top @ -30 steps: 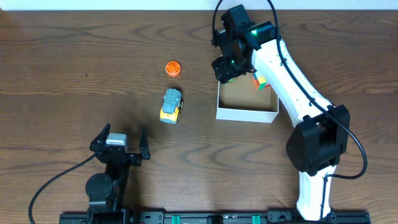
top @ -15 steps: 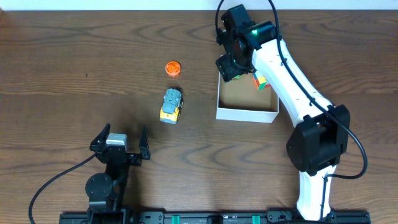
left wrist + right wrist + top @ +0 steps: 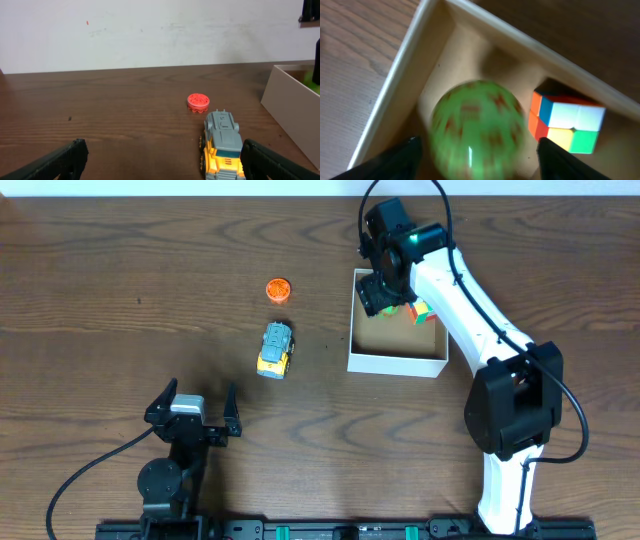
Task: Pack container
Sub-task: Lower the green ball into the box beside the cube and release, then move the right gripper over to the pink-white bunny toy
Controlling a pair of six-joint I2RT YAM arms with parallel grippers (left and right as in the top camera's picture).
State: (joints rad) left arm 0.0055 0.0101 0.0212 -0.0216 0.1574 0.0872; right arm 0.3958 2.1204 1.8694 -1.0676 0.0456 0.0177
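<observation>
The container (image 3: 395,362) is a shallow white-walled box with a brown floor, right of centre. My right gripper (image 3: 384,292) hangs over its far left corner, fingers open. In the right wrist view a green ball (image 3: 477,130) with red specks sits blurred between the open fingers (image 3: 476,160), with gaps on both sides, over the container's corner (image 3: 395,85). A coloured cube (image 3: 567,122) lies inside, also seen from overhead (image 3: 421,310). My left gripper (image 3: 190,416) is open and empty near the front edge.
A yellow and grey toy truck (image 3: 275,348) stands left of the container; it also shows in the left wrist view (image 3: 222,145). A small orange disc (image 3: 278,288) lies beyond it, seen too in the left wrist view (image 3: 198,102). The container wall (image 3: 292,105) is at that view's right.
My right gripper has moved right, from the container's far left edge to over its far left corner. The left arm, truck and disc have not moved.
</observation>
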